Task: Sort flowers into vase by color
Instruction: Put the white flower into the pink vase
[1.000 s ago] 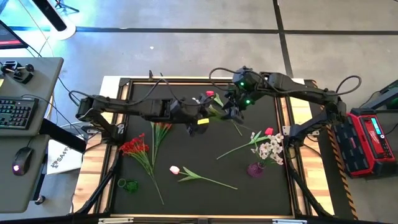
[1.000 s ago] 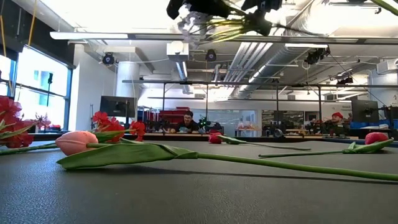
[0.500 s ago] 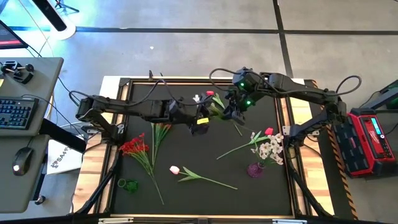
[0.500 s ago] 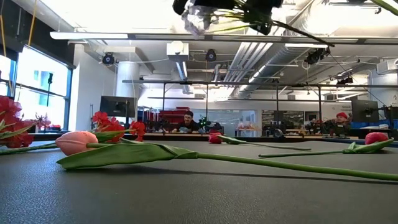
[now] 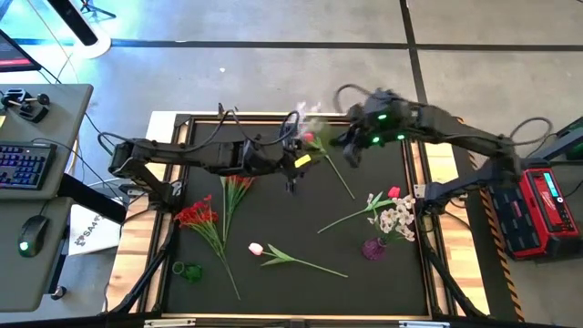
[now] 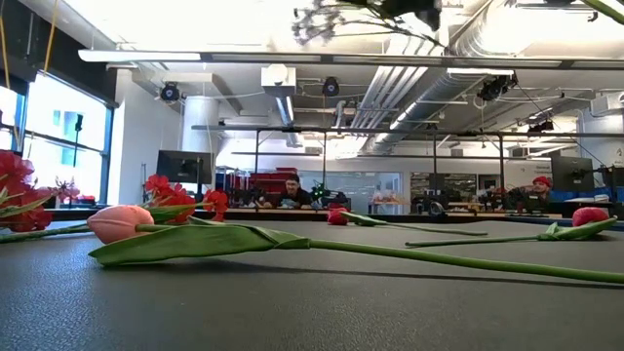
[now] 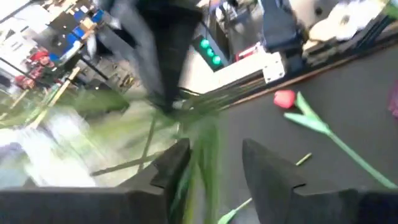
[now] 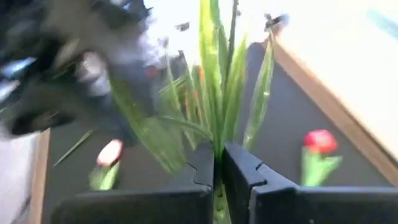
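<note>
A sprig of small white-grey blossoms (image 5: 310, 117) on long green stems hangs over the far middle of the mat. My right gripper (image 8: 218, 152) is shut on it. My left gripper (image 7: 214, 155) stands open beside it (image 5: 293, 173), and blurred green leaves pass between its fingers. Lying on the mat are a red blossom cluster (image 5: 198, 215), a pale pink tulip (image 5: 256, 248), a red rosebud (image 5: 393, 192) and a white bunch (image 5: 398, 217). A small green vase (image 5: 187, 271) stands near left and a purple vase (image 5: 374, 248) near right. My right gripper pinches the sprig's bundled green stems (image 8: 217, 138) between its two fingers, which lie across them. The leaves and blossoms fan out beyond the fingertips. The sprig is lifted clear of the mat. My left gripper has leaves between its open fingers; whether they touch, I cannot tell.
The black mat is bounded by a wooden frame (image 5: 428, 164). A loose red bud with a long stem (image 5: 308, 138) shows below the two grippers. More green stems (image 5: 235, 187) lie left of centre. A desk with keyboard and mouse (image 5: 27, 164) stands off the table's left.
My right gripper has shut on the sprig's stems and my left gripper has opened. The right gripper has then drawn up and toward the table's far right. The white blossoms have swung toward the far edge and risen in the low view.
</note>
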